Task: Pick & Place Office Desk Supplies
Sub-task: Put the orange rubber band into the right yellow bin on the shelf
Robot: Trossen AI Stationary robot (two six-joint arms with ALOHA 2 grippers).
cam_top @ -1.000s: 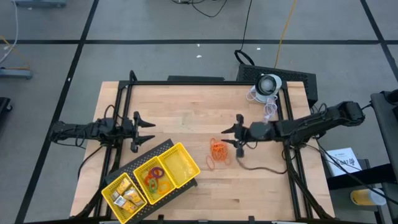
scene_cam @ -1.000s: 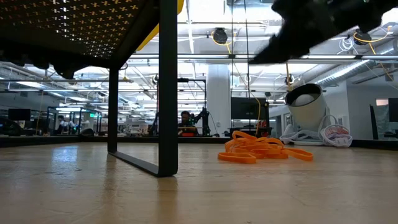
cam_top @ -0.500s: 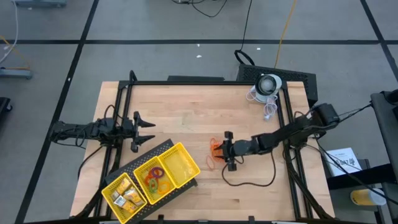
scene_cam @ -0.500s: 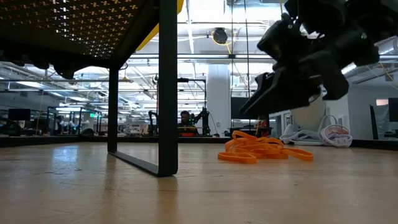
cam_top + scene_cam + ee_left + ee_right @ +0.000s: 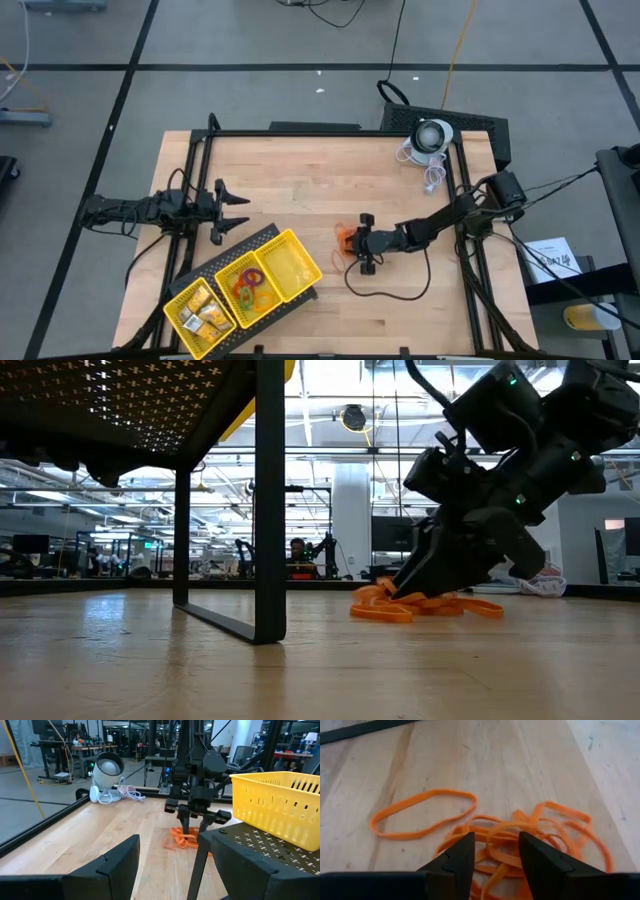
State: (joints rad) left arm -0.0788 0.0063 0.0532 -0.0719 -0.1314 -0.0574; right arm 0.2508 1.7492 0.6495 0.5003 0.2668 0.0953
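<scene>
A heap of orange rubber bands [image 5: 345,240] lies on the wooden table, right of its middle, with one loose loop [image 5: 422,812] beside it. My right gripper [image 5: 495,851] slants down onto the heap, open, with bands showing in the gap between its fingers; the low view shows its tips [image 5: 400,590] at the heap [image 5: 425,603]. My left gripper [image 5: 240,211] waits open and level at the left, touching nothing. The yellow tray [image 5: 300,285] at the near left holds yellow-gold pieces [image 5: 200,316] and coloured rings [image 5: 250,290]. My right gripper's open fingers [image 5: 462,855] come slanting down from the table's right side and stand among the upper strands of the band heap [image 5: 502,832]. I cannot tell whether they touch the bands. The heap lies slack on the table.
A white domed device [image 5: 432,135] with a white cord sits at the far right corner. A black cable [image 5: 390,292] loops over the table below the right arm. Black frame rails [image 5: 200,170] border the table. Bare wood lies between the heap and the tray.
My right gripper has come down and moved toward the table's left and near edges, tipping further downward, until its tips reached the rubber band heap. Its finger gap looks unchanged. The bands have stayed where they lay.
</scene>
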